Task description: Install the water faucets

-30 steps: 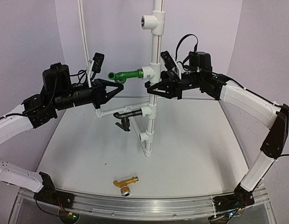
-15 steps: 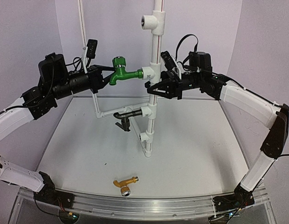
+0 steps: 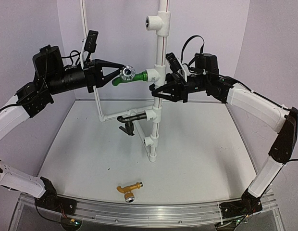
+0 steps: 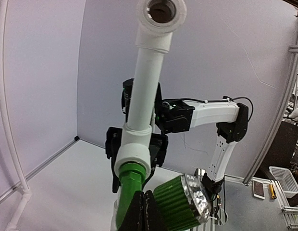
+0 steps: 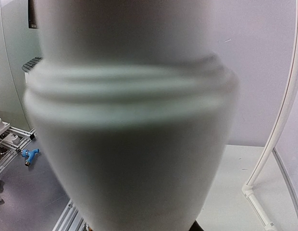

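Observation:
The green water faucet (image 3: 135,76) sticks out sideways from the middle tee (image 3: 155,74) of the upright white pipe (image 3: 160,48), its silver-capped knob (image 3: 126,73) turned toward the top camera. My left gripper (image 3: 122,68) is shut, its joined tips wedged between the faucet's body (image 4: 126,190) and knob (image 4: 185,207). My right gripper (image 3: 157,91) is shut on the white pipe (image 5: 130,144) just below that tee. A black faucet (image 3: 128,121) hangs from the lower tee (image 3: 150,114). The golden-orange faucet (image 3: 129,188) lies loose on the table near the front edge. The top tee (image 3: 156,20) has an open socket (image 4: 161,10).
A thin white tube frame (image 3: 86,38) rises at the back left and joins the pipe stand low down. An aluminium rail (image 3: 139,211) runs along the near table edge. Walls close in the back and both sides.
My left arm has swung up and to the left, its shut tips pushing the green faucet round in the tee: its knob went from hidden, to upright, to facing the camera. The right arm held still.

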Available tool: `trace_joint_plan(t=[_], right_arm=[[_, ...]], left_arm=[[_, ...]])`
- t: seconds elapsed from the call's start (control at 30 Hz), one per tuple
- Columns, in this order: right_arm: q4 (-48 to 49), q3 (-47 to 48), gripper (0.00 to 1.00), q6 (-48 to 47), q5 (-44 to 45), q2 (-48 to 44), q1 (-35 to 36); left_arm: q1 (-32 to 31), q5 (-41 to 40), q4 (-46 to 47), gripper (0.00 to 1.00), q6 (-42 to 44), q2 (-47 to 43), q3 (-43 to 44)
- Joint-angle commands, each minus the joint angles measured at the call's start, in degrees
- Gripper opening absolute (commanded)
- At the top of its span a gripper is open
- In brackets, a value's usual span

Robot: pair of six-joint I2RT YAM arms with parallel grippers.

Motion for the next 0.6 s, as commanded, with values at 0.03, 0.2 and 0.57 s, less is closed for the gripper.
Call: trace_joint_plan(t=[0.03,0.2,0.57], right_arm=[[-8.8,-0.2,0.00,9.7,1.1,2.0,0.2],[-8.8,0.0,0.00,9.7,1.1,2.2,0.2],[-8.8,0.2,0.00,9.9,0.8,2.3,0.3]], left_arm=[[-3.7,3.2,-5.1,0.00,4.4,0.5,2.3],[-6.5,-0.7,-10.5,0.00,7.6,0.3,0.7],[-6.4,-9.5,-2.7,0.00,2.6,-4.3,-10.6]])
